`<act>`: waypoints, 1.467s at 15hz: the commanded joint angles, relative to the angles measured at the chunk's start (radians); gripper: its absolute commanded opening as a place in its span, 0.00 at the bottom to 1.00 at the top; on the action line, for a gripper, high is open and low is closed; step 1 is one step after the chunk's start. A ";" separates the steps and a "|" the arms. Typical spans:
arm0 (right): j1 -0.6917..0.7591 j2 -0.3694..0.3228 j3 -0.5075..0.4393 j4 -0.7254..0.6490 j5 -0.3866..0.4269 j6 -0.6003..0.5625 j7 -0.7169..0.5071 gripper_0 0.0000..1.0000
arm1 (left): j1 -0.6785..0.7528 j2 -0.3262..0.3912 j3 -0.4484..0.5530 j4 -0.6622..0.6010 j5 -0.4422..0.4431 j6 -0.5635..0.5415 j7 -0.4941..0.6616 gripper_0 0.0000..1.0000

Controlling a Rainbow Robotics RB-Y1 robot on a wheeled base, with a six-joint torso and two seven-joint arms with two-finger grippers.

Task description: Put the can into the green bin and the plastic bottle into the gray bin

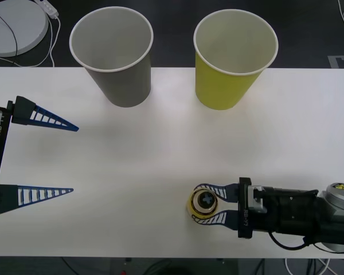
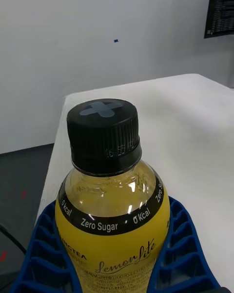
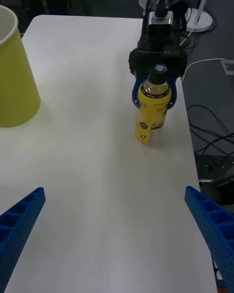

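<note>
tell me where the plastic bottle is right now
Front view: the plastic bottle stands upright near the table's front edge, right of centre, gripped by the right end effector.

A white table (image 1: 160, 154) carried three things. The gray bin (image 1: 116, 57) stood upright at about eleven o'clock and the green bin (image 1: 232, 60) just beside it at about one o'clock, both along the far edge. The plastic bottle (image 1: 204, 204) stood upright at about five o'clock, near the front edge, well apart from both bins.
</note>
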 commanded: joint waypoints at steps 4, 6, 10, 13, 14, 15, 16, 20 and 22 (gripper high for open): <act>0.080 -0.084 -0.053 -0.165 -0.063 0.147 0.020 0.00 | 0.000 0.000 0.000 0.000 0.000 0.000 0.000 1.00; 0.102 -0.105 -0.070 -0.203 -0.080 0.164 0.020 0.00 | 0.000 0.000 0.000 0.000 0.000 0.000 0.000 1.00; 0.185 -0.159 -0.143 -0.315 -0.090 0.226 0.014 0.00 | 0.000 0.000 0.000 0.000 0.000 0.000 0.000 1.00; 0.249 -0.203 -0.176 -0.418 -0.126 0.304 0.011 0.00 | 0.000 0.000 0.000 0.000 0.000 0.000 0.000 1.00; 0.270 -0.214 -0.191 -0.455 -0.135 0.333 0.009 0.00 | 0.000 0.000 0.000 0.000 0.000 0.000 0.000 1.00; 0.298 -0.220 -0.212 -0.495 -0.142 0.370 0.007 0.00 | 0.000 0.000 0.000 0.000 0.000 0.000 0.000 1.00; 0.316 -0.223 -0.228 -0.524 -0.142 0.401 0.006 0.00 | 0.000 0.000 0.000 0.000 0.000 0.000 0.000 1.00; 0.336 -0.225 -0.242 -0.636 -0.165 0.555 -0.008 0.00 | 0.000 0.000 0.000 0.000 0.000 0.000 0.000 1.00; 0.336 -0.228 -0.242 -0.696 -0.181 0.643 -0.012 0.00 | 0.000 0.000 0.000 0.000 0.000 0.000 0.000 1.00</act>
